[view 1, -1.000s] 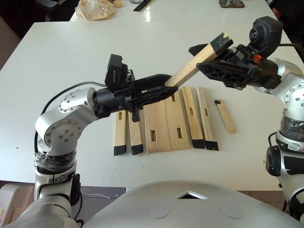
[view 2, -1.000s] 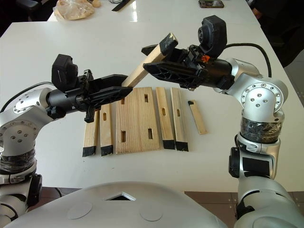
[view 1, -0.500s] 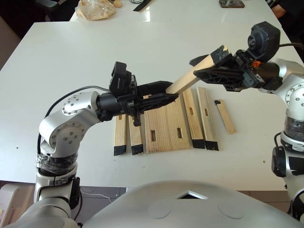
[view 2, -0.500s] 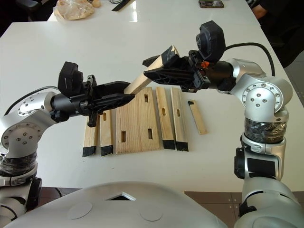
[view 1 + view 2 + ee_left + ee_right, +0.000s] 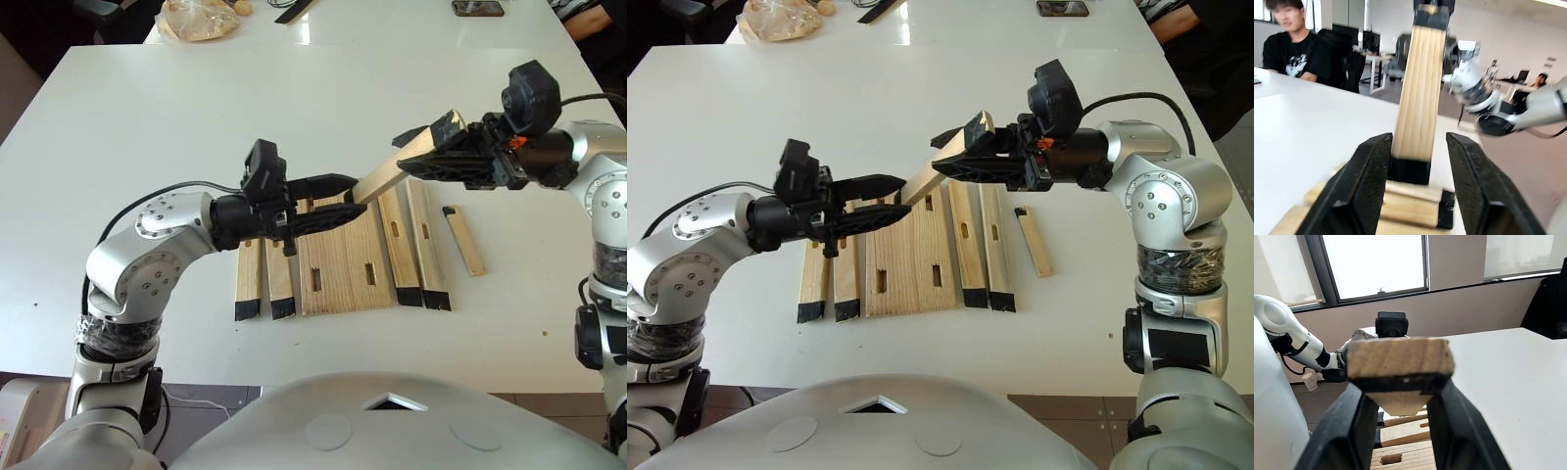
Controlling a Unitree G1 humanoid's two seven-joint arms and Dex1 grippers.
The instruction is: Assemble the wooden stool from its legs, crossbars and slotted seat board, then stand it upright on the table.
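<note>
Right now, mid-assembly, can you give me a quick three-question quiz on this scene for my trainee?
1. True or false: the left hand is clamped on the wooden crossbar.
2. The crossbar is: A) lying flat, B) tilted in the air, held by the right hand, C) standing upright in a slot.
3. How many long pieces lie flat beside the seat board?

Key:
1. False. Its fingers are open on either side of the crossbar's lower end.
2. B.
3. Four, two on each side.

Wooden stool parts [image 5: 343, 257] on white table [image 5: 147, 117]
</note>
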